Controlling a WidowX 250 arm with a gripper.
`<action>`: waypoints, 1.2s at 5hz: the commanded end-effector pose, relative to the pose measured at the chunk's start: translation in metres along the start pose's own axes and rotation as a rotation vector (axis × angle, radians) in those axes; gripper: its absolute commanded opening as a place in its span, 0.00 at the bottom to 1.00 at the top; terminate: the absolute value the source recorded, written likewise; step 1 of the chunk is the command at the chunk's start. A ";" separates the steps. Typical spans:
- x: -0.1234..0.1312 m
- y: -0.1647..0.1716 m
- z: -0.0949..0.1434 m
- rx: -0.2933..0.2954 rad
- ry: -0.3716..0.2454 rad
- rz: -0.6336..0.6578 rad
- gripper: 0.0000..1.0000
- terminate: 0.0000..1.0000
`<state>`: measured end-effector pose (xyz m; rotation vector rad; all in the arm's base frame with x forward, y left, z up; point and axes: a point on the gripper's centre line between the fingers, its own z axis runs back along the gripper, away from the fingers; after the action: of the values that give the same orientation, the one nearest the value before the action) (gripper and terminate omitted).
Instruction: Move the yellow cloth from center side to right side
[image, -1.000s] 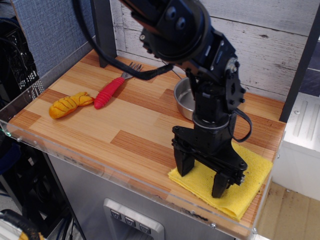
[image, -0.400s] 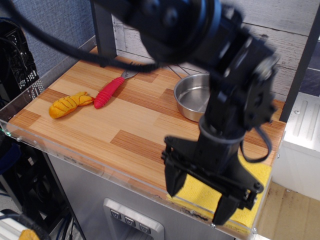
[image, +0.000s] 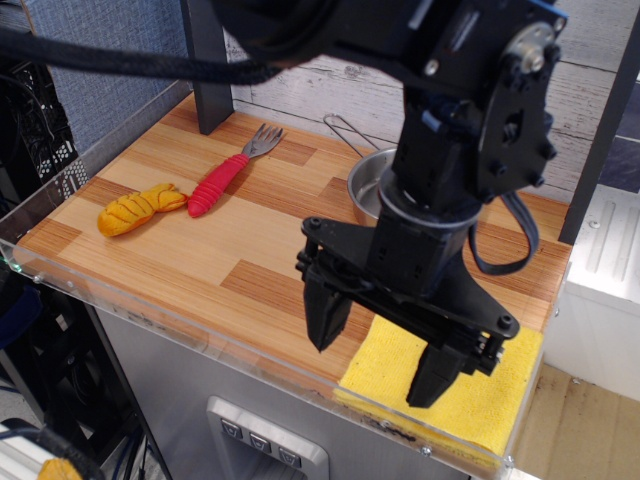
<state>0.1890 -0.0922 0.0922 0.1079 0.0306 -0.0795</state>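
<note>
The yellow cloth (image: 470, 395) lies flat at the front right corner of the wooden table (image: 260, 250), partly hidden behind my arm. My gripper (image: 378, 347) hangs above the cloth's left part, raised clear of it and close to the camera. Its two black fingers (image: 323, 318) are spread wide apart and hold nothing.
A steel bowl (image: 365, 190) stands behind my arm at the back right. A red-handled fork (image: 228, 172) and an orange-yellow ridged toy food (image: 140, 209) lie at the back left. A clear plastic rim (image: 180, 325) runs along the table's front edge.
My gripper has lifted off the cloth and risen toward the camera, shifting slightly left. The cloth stays flat at the front right corner.
</note>
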 end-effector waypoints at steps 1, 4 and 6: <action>0.009 0.027 0.025 -0.049 -0.143 0.112 1.00 0.00; 0.057 0.056 0.026 -0.146 -0.129 0.053 1.00 0.00; 0.067 0.053 0.022 -0.126 -0.052 -0.006 1.00 0.00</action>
<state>0.2601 -0.0442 0.1089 -0.0179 0.0190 -0.0778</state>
